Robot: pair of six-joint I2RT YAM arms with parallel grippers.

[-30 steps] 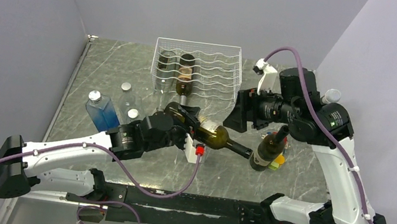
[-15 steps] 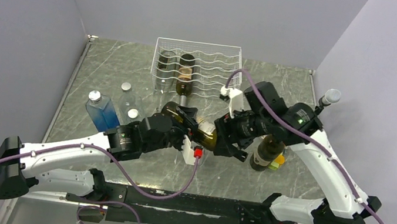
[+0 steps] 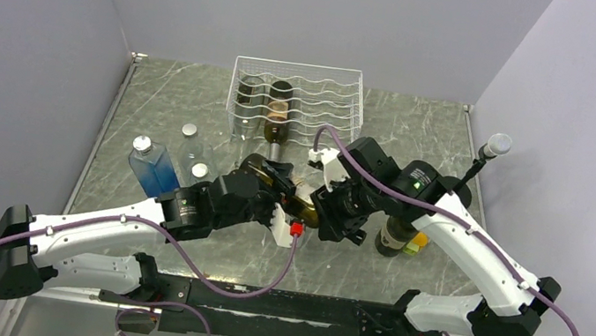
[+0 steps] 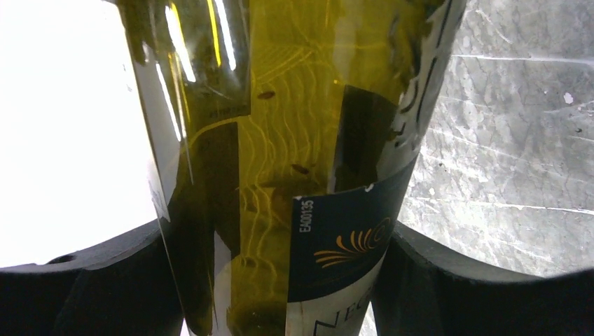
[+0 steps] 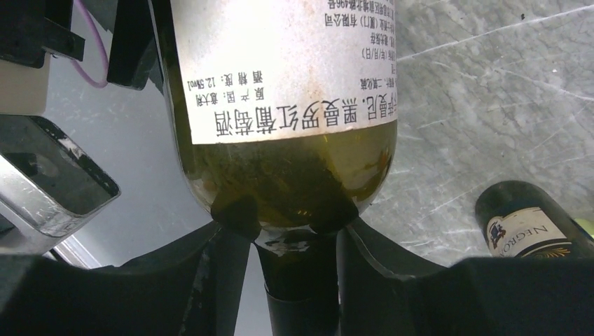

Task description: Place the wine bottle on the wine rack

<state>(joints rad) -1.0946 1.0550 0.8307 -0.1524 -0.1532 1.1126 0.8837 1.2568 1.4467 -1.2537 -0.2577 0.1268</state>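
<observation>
The wine bottle (image 3: pixel 260 166), dark olive glass with a white and dark label, is held lying level above the table in front of the wine rack (image 3: pixel 335 107). My left gripper (image 3: pixel 276 190) is shut on its body; in the left wrist view the black fingers (image 4: pixel 84 280) press both sides of the wine bottle (image 4: pixel 280 140). My right gripper (image 3: pixel 324 217) is closed round the neck. In the right wrist view its fingers (image 5: pixel 210 280) flank the neck just below the shoulder of the wine bottle (image 5: pixel 280 105), with a thin sliver of light on the left side.
Two bottles (image 3: pixel 249 94) (image 3: pixel 279 112) lie in the rack's left cradles. Another dark bottle (image 3: pixel 394 234) stands upright just right of my right gripper, beside a yellow and green object (image 3: pixel 417 242). A blue bottle (image 3: pixel 153 169) and two clear bottles (image 3: pixel 189 138) stand at left.
My right arm swung down and left from beside the rack to the held bottle's neck, and its jaws closed around it. The left arm and the bottle stayed still.
</observation>
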